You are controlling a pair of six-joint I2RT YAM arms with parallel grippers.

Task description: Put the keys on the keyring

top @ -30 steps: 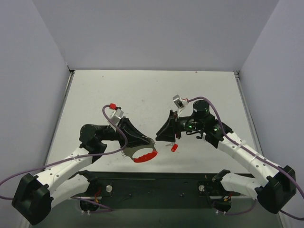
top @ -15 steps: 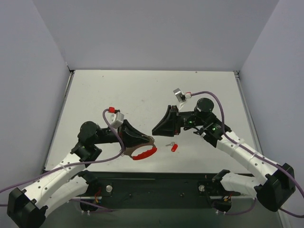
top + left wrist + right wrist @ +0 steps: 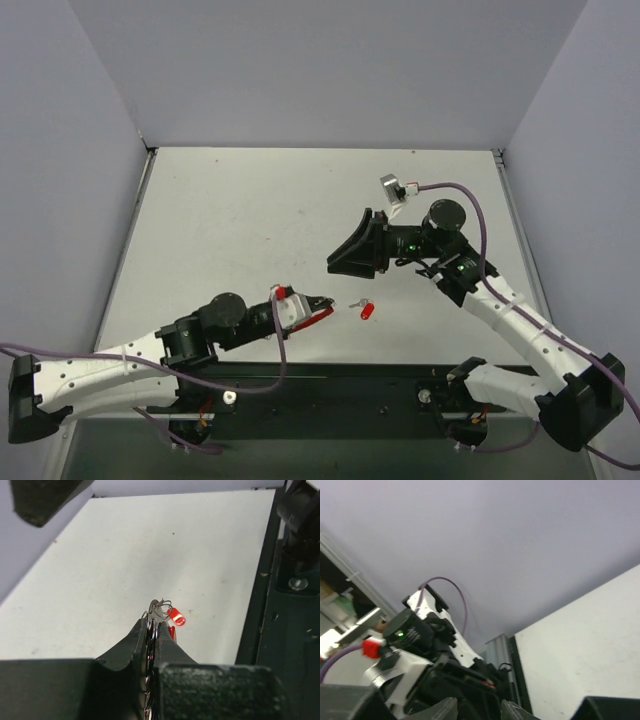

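Left claw (image 3: 153, 627) pinching the keyring (image 3: 150, 643) edge-on, tiny red-headed key (image 3: 176, 618) on the table (image 3: 250, 220) just beyond its tips, right claw (image 3: 335, 264) well apart from the key, jaws parted, empty

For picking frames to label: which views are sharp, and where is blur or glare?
Top view: evenly lit and sharp, faint shadows on the table. Left wrist view: the left tool and the ring it grips are dark and blurred up close; the key glows red, overexposed. Right wrist view: the right tool at the bottom edge is out of focus.
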